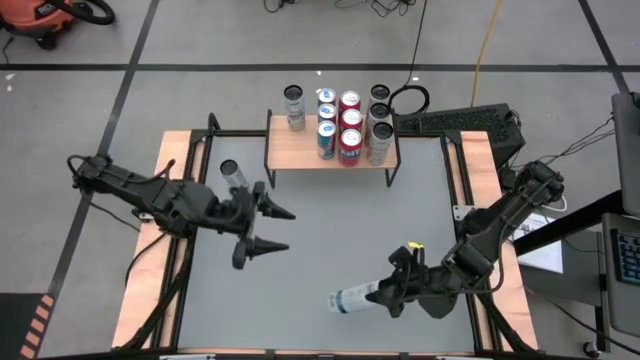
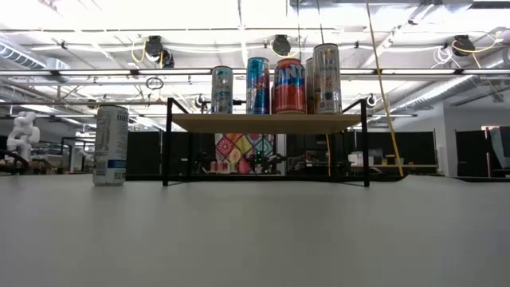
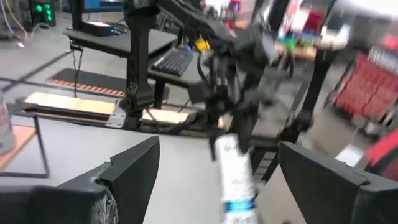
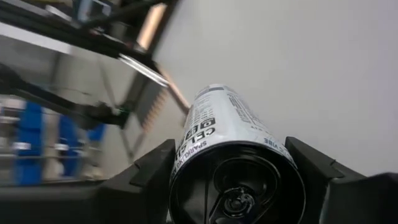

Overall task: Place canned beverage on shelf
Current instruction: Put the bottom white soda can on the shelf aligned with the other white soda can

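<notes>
The shelf (image 1: 295,152) (image 2: 263,122), a wooden top on thin black legs, stands at the table's far edge and bears several upright cans (image 1: 350,128). A silver can (image 1: 232,173) (image 2: 110,145) stands on its base on the table, left of the shelf. Near the front right, my right gripper (image 1: 387,292) is shut on a white canned beverage (image 1: 352,298) (image 3: 235,180). My left gripper (image 1: 288,230) hovers open over the table's left half, close to the silver can, with nothing between its fingers. My right gripper pinches the white can's wall just below its pull-tab top (image 4: 205,134) between its two fingers (image 4: 152,171). The fingers come from the table's right, slanting down, and lie along the can. Its body sticks out past the fingertips toward the table's left, bottom end lowest, apparently off the table.
Pale wooden side boards with black rails run along the table's left (image 1: 160,230) and right (image 1: 462,170) edges. A keyboard (image 1: 450,122) lies beyond the far right corner. Bare grey tabletop (image 1: 340,225) lies between the two grippers and in front of the shelf.
</notes>
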You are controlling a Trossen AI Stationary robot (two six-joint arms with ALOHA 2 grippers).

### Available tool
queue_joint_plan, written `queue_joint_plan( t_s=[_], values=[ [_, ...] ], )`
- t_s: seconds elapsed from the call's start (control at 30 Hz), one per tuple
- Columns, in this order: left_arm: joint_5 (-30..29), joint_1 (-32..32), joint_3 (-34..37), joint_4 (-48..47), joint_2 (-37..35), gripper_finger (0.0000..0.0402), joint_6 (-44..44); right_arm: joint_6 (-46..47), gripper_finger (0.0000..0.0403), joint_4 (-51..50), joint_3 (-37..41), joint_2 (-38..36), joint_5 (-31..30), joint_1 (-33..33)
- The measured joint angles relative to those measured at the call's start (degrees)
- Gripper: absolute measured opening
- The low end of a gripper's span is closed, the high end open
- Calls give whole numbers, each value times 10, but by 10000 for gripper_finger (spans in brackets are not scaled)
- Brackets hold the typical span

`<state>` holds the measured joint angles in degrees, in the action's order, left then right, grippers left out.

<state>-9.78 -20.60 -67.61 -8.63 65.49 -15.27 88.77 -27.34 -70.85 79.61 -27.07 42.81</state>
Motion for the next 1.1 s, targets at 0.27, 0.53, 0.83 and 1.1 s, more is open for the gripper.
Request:
queue_joint_plan(
  t_s=[0.27, 0.53, 0.83, 1.1],
  values=[
    [-28, -36, 0, -29, 18, 329, 52, 14, 210, 103, 0, -3, 1, -53],
    [-29, -58, 0, -53, 59, 329, 42, -19, 211, 191, 0, -4, 0, -107],
    [-125, -66, 0, -93, 77, 330, 36, -39, 212, 206, 0, -4, 0, -152],
    [-129, -59, 0, -137, 82, 382, -12, -60, 212, 212, 0, -4, 1, -189]
  ],
)
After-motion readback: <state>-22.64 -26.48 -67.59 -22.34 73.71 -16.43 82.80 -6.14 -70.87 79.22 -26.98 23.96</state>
